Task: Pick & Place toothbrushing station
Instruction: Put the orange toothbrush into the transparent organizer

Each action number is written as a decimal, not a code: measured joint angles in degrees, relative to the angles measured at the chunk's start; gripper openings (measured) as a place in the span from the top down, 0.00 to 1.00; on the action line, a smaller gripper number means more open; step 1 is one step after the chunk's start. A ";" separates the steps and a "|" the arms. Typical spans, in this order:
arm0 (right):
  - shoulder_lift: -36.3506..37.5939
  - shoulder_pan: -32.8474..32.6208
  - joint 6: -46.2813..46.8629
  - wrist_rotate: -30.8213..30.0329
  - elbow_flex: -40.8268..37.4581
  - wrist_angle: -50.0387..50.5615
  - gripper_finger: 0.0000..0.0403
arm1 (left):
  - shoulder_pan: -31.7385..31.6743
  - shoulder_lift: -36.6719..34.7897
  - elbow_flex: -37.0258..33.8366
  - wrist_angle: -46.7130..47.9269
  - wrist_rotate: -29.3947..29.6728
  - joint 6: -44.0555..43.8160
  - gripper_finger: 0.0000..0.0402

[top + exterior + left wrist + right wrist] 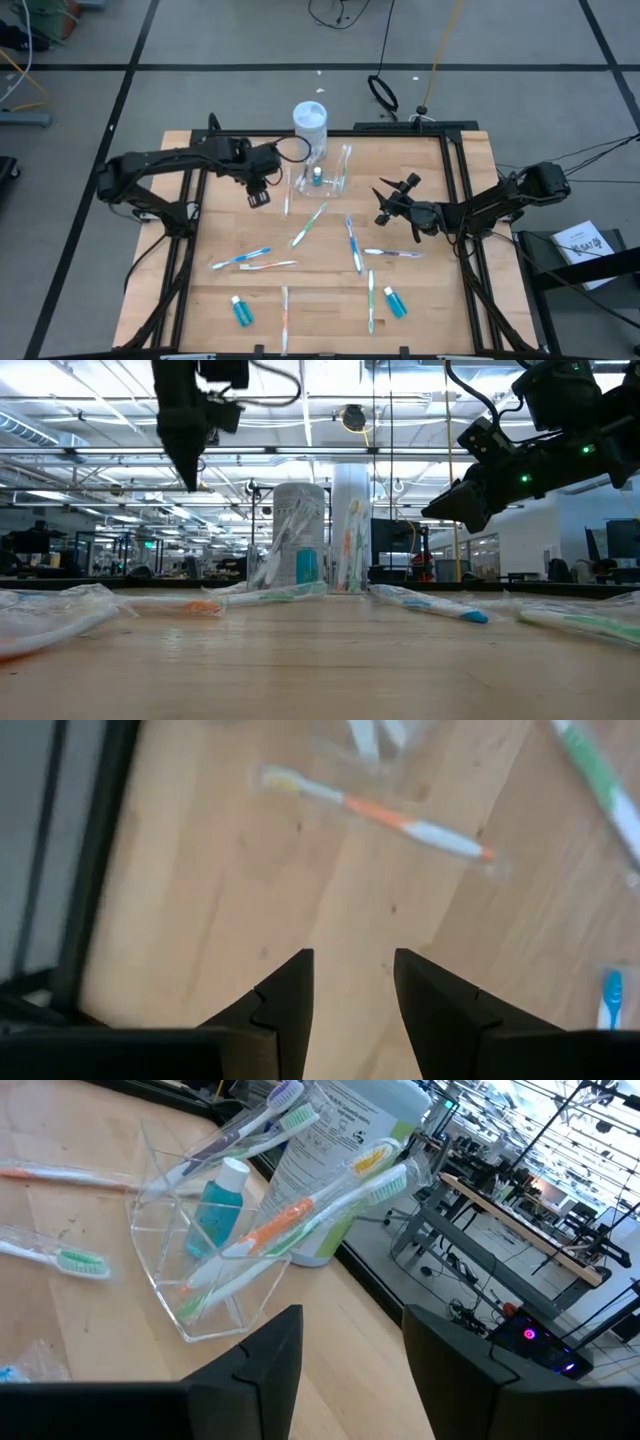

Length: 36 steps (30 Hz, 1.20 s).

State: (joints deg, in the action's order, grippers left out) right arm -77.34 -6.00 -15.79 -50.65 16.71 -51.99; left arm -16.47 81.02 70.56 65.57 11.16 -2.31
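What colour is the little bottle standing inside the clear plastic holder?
The small bottle in the clear plastic holder is blue-teal with a white cap, best seen in the right wrist view.

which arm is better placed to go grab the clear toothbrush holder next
Probably the right. The right gripper is open and its wrist view looks straight at the clear holder, with bare table between. The left gripper, also open, hangs just beside the holder but faces bare wood and an orange toothbrush.
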 joint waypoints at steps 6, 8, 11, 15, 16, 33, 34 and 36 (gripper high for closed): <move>0.00 0.00 0.04 0.00 0.00 0.00 0.58 | -1.89 -0.02 -14.97 -19.38 -1.92 -4.12 0.63; 0.00 0.00 0.03 0.00 0.00 0.00 0.58 | -2.71 -0.08 -20.45 -27.30 -2.23 -6.43 0.63; 0.00 0.00 0.04 0.00 0.00 -0.01 0.58 | -3.51 -0.04 -27.41 -40.15 -1.90 -13.62 0.63; 0.00 0.01 0.06 0.00 0.00 0.00 0.58 | -3.78 -0.01 -34.39 -54.45 -1.85 -19.72 0.63; 0.00 0.00 0.06 0.00 0.00 -0.02 0.58 | -3.78 -0.01 -35.53 -57.24 -1.86 -20.26 0.63; 0.00 0.02 0.11 0.07 0.00 -0.04 0.58 | -5.58 7.13 -40.08 -79.35 4.20 -38.38 0.63; 0.00 0.00 0.11 0.07 0.00 -0.04 0.58 | -5.87 7.81 -40.08 -80.66 4.18 -38.74 0.63; 0.00 0.00 0.13 0.09 0.00 -0.04 0.58 | -6.23 9.35 -40.08 -82.68 3.98 -39.00 0.63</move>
State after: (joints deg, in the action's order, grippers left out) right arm -77.34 -6.00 -15.66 -50.57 16.71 -52.03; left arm -22.70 90.38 30.48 -17.11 15.14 -41.31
